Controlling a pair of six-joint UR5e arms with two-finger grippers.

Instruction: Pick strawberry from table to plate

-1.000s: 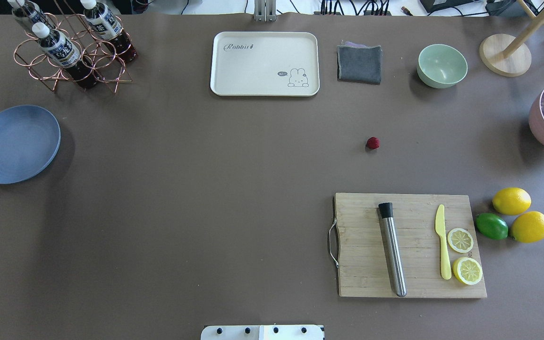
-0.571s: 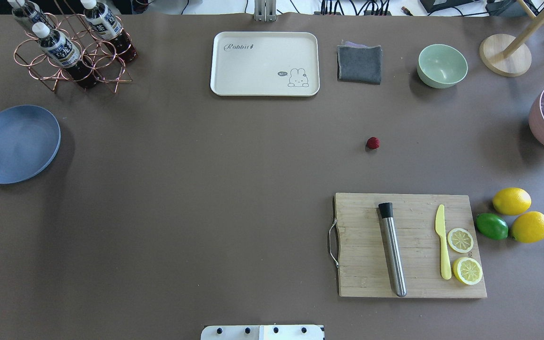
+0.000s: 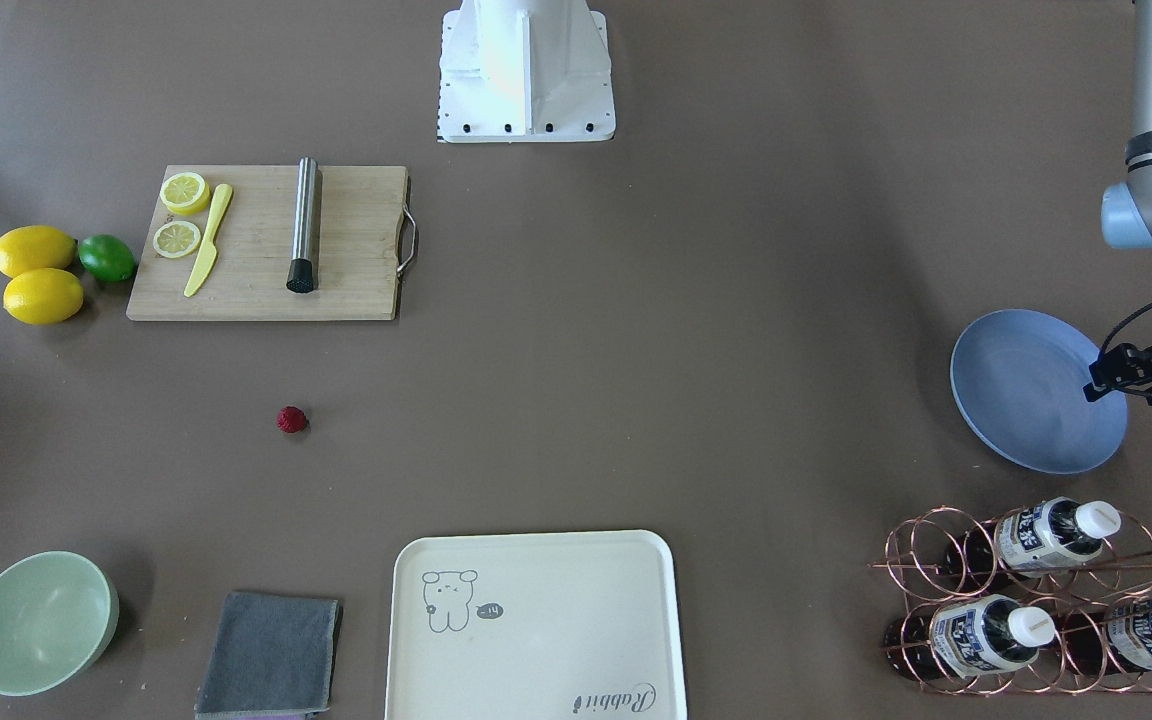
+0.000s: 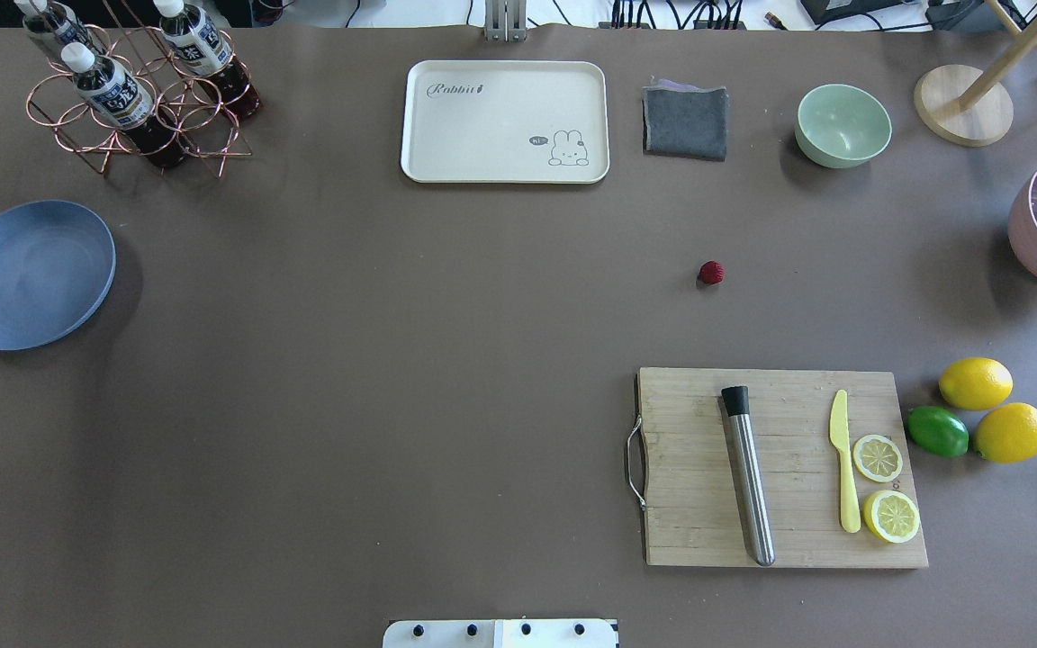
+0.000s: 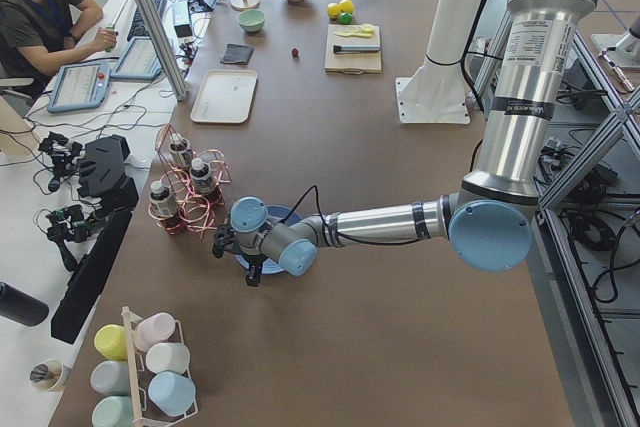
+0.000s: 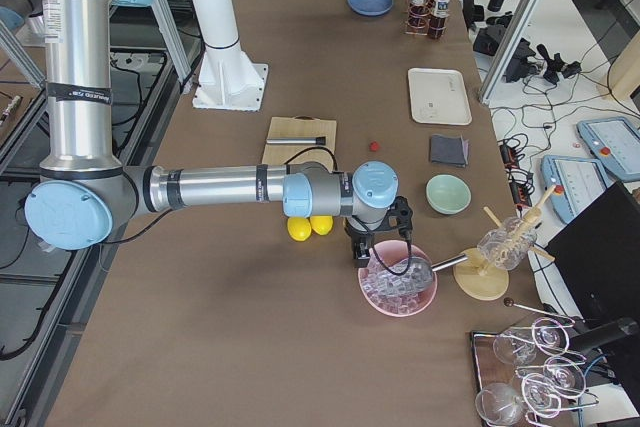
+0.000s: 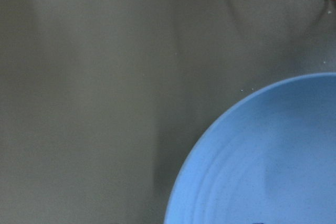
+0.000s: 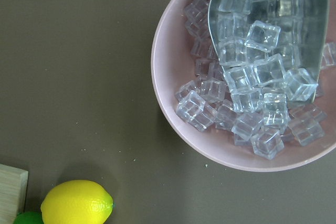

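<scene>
Cutting board (image 4: 689,450): nearest the robot's base, on its right side; it carries a steel muddler (image 4: 748,477), a yellow knife (image 4: 843,468) and two lemon halves (image 4: 878,457).
Citrus: two whole lemons (image 4: 975,382) and a lime (image 4: 937,430) lie just beside the board's outer edge.
Strawberry (image 4: 710,272): alone on the bare worktop (image 4: 392,360), between the board and the grey cloth (image 4: 685,121), touching neither.
Plate (image 4: 41,279): at the robot's far left, well apart from the strawberry, nothing on it.
Left tool (image 3: 1108,380): hangs over the plate's outer rim; its fingers are apart.
Right tool (image 6: 362,247): by the rim of the pink ice bowl (image 8: 173,103), which holds a metal scoop (image 8: 268,3); its fingers are wide open.
Far row: bottle rack (image 4: 136,99), cream tray (image 4: 505,121), grey cloth, green bowl (image 4: 843,124).
</scene>
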